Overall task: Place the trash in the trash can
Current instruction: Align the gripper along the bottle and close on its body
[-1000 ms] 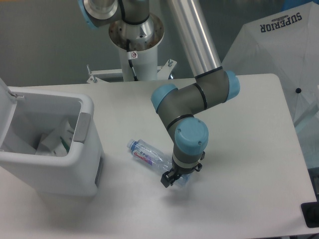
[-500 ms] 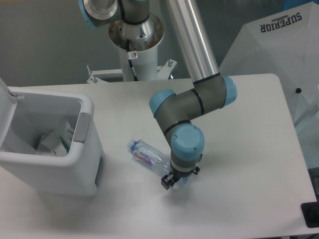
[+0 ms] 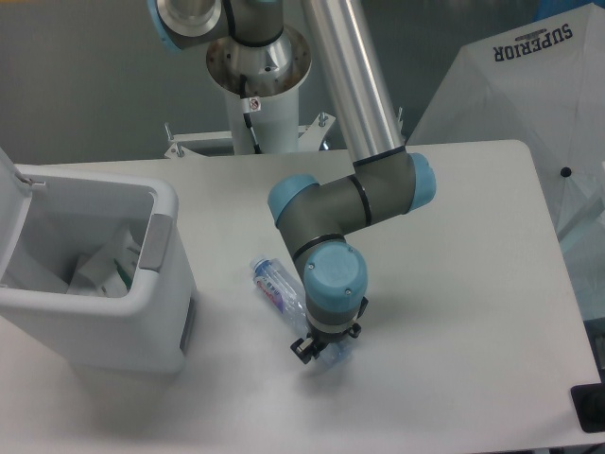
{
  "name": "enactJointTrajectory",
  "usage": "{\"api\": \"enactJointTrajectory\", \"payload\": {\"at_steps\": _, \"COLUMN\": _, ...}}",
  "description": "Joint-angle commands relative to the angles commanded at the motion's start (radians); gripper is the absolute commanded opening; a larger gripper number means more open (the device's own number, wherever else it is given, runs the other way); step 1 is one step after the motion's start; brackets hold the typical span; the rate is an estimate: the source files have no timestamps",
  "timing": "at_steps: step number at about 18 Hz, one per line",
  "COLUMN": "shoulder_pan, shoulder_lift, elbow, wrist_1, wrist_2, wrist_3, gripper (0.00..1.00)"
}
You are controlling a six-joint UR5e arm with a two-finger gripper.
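Clear bottle (image 3: 280, 287), blue cap, red-blue label; white bin (image 3: 132, 326)

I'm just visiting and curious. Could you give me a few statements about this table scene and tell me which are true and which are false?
1. The bottle lies on its side on the table. True.
2. The trash can has its lid shut. False: the lid is open and the inside shows.
3. The end effector is down at the bottle's bottom end. True.
4. The trash can is empty. False: a whitish pouch lies inside.
5. The bottle's cap is red. False: it is blue.
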Motion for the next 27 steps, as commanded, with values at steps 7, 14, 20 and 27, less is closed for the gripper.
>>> {"api": "enactJointTrajectory", "payload": {"at_steps": 7, "shoulder_pan": -0.034, "shoulder_lift": 0.024, "elbow": 0.071, "wrist_1": 0.003, "wrist_2": -0.003, "wrist_3": 0.000, "gripper": 0.53}}
{"api": "enactJointTrajectory", "payload": {"at_steps": 14, "shoulder_pan": -0.011, "shoulder_lift": 0.100, "elbow": 0.195, "wrist_1": 0.080, "wrist_2": -0.060, "wrist_3": 0.012, "gripper": 0.53}}
{"api": "enactJointTrajectory", "payload": {"at_steps": 20, "shoulder_pan": 0.026, "shoulder_lift": 0.147, "elbow": 0.319, "wrist_1": 0.219, "wrist_2": -0.178, "wrist_3": 0.014, "gripper": 0.53}}
{"api": "enactJointTrajectory", "payload": {"at_steps": 27, "shoulder_pan": 0.034, "shoulder_lift": 0.218, "elbow": 0.408, "wrist_1": 0.267, "wrist_2": -0.316, "wrist_3": 0.031, "gripper": 0.53}}
